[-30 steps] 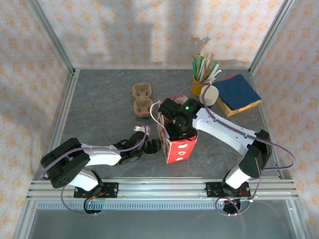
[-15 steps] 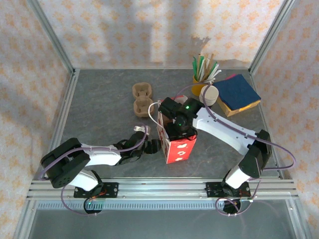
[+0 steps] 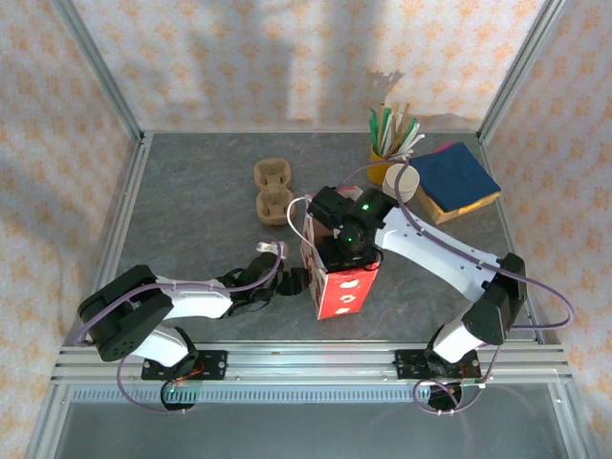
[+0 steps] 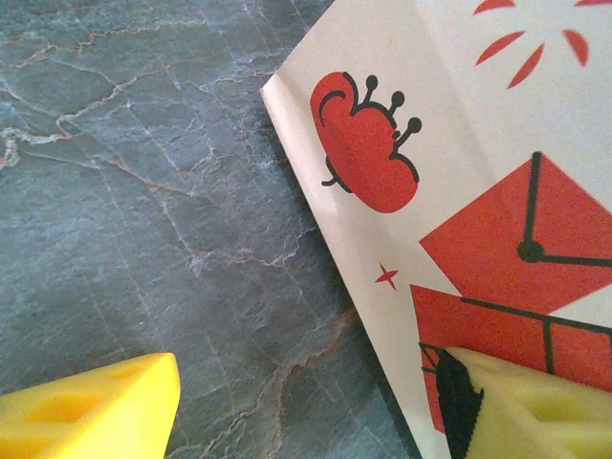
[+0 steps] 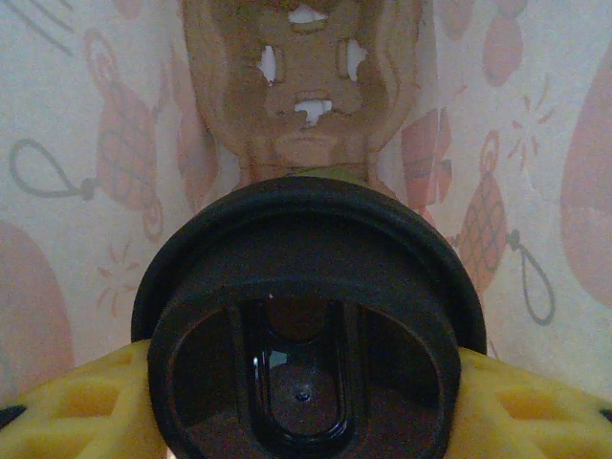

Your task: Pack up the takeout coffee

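Observation:
The takeout coffee (image 5: 306, 316), its round black lid facing the right wrist camera, sits between my right gripper's yellow fingers (image 5: 67, 406). My right gripper (image 3: 349, 237) is shut on it in the mouth of the red-and-white paper bag (image 3: 342, 282). The bag's patterned inner walls (image 5: 76, 143) surround the cup, and a brown moulded-pulp piece (image 5: 301, 86) lies beyond it inside the bag. My left gripper (image 3: 287, 280) stands open low at the bag's left side. One of its fingertips (image 4: 535, 411) rests against the bag's printed face (image 4: 459, 143), and the other hangs over bare table.
A brown pulp cup carrier (image 3: 273, 191) lies behind the bag. At the back right stand a yellow cup of stir sticks (image 3: 387, 143), a pale cup stack (image 3: 402, 182) and blue napkins (image 3: 456, 177). Metal frame rails border the grey table (image 3: 191, 210).
My right gripper has shifted slightly back and to the right over the bag's mouth with the cup. The left arm has not moved.

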Available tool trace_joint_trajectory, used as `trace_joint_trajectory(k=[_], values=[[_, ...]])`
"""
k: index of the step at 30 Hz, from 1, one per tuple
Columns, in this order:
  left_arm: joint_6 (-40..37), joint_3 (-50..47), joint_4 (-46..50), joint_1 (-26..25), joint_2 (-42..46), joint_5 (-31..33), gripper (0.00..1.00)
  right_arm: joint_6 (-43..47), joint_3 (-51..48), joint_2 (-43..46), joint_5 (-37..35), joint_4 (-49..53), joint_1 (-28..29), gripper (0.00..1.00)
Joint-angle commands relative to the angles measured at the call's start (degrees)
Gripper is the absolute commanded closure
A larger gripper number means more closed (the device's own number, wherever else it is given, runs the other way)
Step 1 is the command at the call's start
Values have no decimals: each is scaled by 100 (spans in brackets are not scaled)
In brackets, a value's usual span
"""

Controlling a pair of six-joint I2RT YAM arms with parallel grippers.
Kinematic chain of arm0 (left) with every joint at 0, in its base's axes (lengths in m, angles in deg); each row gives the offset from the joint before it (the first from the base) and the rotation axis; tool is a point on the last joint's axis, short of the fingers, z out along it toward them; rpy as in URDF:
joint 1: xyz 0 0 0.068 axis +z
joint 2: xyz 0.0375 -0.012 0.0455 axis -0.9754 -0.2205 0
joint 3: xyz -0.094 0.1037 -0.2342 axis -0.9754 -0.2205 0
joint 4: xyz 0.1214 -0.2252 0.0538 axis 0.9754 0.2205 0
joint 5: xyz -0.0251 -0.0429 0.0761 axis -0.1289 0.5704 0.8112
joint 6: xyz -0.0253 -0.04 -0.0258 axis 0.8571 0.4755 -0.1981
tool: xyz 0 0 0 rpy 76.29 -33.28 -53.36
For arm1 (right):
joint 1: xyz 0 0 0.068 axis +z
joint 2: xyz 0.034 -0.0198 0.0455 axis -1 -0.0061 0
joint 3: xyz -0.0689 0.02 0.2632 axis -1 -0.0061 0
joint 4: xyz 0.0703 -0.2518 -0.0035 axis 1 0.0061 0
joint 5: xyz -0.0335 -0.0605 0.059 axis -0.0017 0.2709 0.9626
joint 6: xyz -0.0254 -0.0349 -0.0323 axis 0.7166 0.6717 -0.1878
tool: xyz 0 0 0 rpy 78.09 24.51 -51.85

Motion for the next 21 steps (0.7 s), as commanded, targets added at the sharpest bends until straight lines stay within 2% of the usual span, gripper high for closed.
trace_joint_trajectory(k=[1,10,21], values=[[18,-136,-111,-17,-63,172,27,-90,-107,37,-20,152,35,42],[-8,-130,-167,-28,-111,172,27,-199,-369,16,279,-78,42,43],[1,-191,-318,-30,-260,233,26,-140,-244,-247,437,102,30,43]])
